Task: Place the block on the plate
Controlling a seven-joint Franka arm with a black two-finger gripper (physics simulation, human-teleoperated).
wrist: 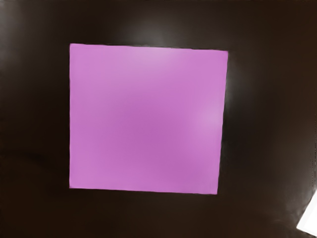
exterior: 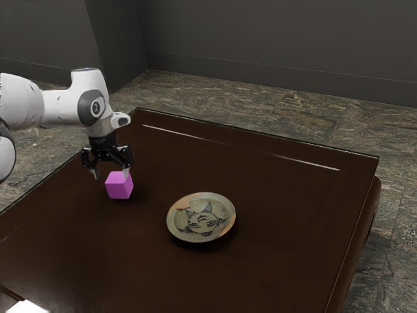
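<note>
My black gripper is low over the table in the exterior view, its two fingers spread wide apart and open. The pink-purple block stands upright on the table beneath it, one fingertip overlapping the block's top in that view; contact cannot be told. In the wrist view the block shows its square top face, large and close under my hand. Toward the exterior view's right of the block lies the round plate, with a patterned centre and nothing on it.
Both items rest on a dark brown table with raised edges. A bright white object is at the exterior view's lower left, and a white patch is in a corner of the wrist view. Stone floor surrounds the table.
</note>
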